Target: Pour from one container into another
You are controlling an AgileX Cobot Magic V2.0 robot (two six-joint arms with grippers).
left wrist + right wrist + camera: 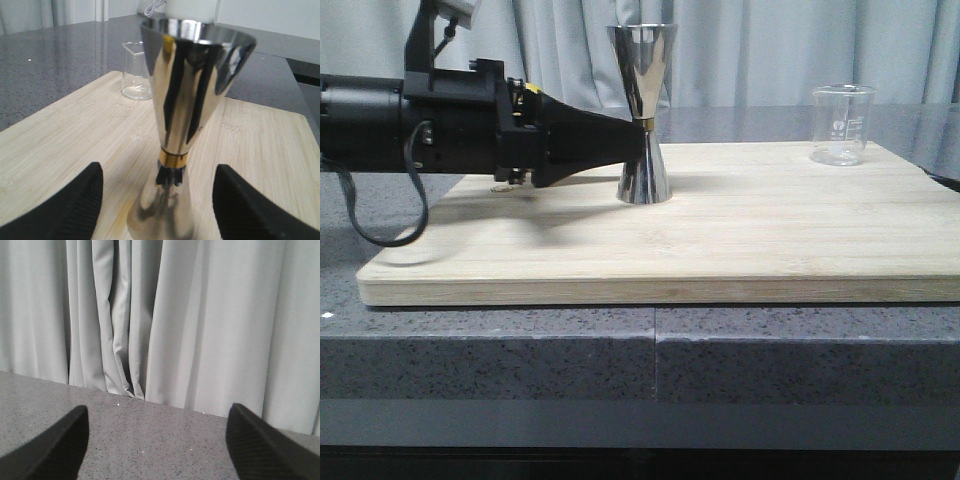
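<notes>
The steel hourglass jigger [643, 110] with a gold waist band stands upright on the bamboo board [770, 240], left of centre. My left gripper [625, 150] reaches in level from the left, its tip at the jigger's lower cone. In the left wrist view the jigger [185, 100] stands between the open fingers of the left gripper [158, 170], with a gap on each side. The clear glass beaker [842, 124] stands upright at the board's far right corner, and it shows behind the jigger as the beaker [136, 70]. My right gripper [158, 409] is open on nothing and absent from the front view.
The board [60, 135] lies on a grey speckled counter [520, 350]. Pale curtains [200, 315] hang behind the counter [150, 440]. The left arm's black cable [390, 225] loops down by the board's left end.
</notes>
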